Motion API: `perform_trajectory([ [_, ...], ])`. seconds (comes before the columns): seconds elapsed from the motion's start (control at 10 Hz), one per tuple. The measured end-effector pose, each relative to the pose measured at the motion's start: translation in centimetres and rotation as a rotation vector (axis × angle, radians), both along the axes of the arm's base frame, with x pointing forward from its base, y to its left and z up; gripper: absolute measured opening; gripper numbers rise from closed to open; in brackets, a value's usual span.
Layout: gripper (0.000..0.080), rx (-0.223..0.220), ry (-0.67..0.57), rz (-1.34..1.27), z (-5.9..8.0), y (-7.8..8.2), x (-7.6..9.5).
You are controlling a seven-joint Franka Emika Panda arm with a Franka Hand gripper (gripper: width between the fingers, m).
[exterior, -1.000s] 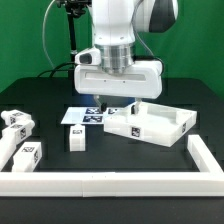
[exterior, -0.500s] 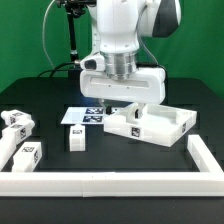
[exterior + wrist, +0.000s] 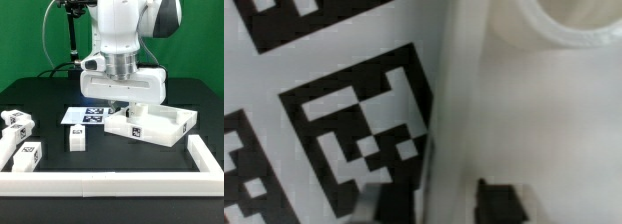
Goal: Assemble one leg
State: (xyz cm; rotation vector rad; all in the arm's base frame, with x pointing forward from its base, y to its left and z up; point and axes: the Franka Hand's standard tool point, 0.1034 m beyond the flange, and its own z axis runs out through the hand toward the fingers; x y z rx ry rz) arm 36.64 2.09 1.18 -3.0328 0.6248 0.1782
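Small white legs with tags lie at the exterior view's left: one [image 3: 75,138] stands alone, another [image 3: 30,152] lies near the front rail, and more [image 3: 17,121] lie behind it. My gripper [image 3: 122,106] is far from them, down at the far-left edge of the large white panel [image 3: 160,125]. In the wrist view my gripper [image 3: 446,203] has one dark fingertip [image 3: 393,205] outside the panel's edge and the other inside, on the white panel [image 3: 526,120]. The jaws stand narrow, closing on that edge. No leg shows in the wrist view.
The marker board [image 3: 85,116] lies just left of the panel and under my gripper; its tags fill part of the wrist view [image 3: 331,110]. A recessed corner hole [image 3: 580,25] shows in the panel. A white rail [image 3: 100,183] borders the table's front and right side.
My gripper has come down and a little to the exterior view's right, onto the panel's edge. In the last half second nothing but my closing jaws has visibly moved.
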Motion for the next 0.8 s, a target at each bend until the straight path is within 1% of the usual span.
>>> perform_trajectory([
  [0.1, 0.0075, 0.000, -0.002, 0.005, 0.0, 0.0, 0.0],
  [0.2, 0.0053, 0.001, -0.004, 0.013, 0.1, -0.1, 0.1],
  [0.3, 0.0053, 0.019, 0.002, 0.073, 0.7, -0.8, 0.6],
  [0.4, 0.0053, 0.037, 0.001, 0.085, 1.7, -1.8, 1.9],
  [0.5, 0.0053, 0.049, -0.001, 0.094, 2.5, -2.2, 3.6],
  [0.6, 0.0053, 0.061, -0.009, 0.120, 3.4, -2.7, 5.7],
  [0.7, 0.0053, 0.062, -0.034, 0.139, 4.1, -3.2, 7.7],
  [0.8, 0.0054, 0.055, -0.070, 0.206, 4.3, -3.3, 9.1],
])
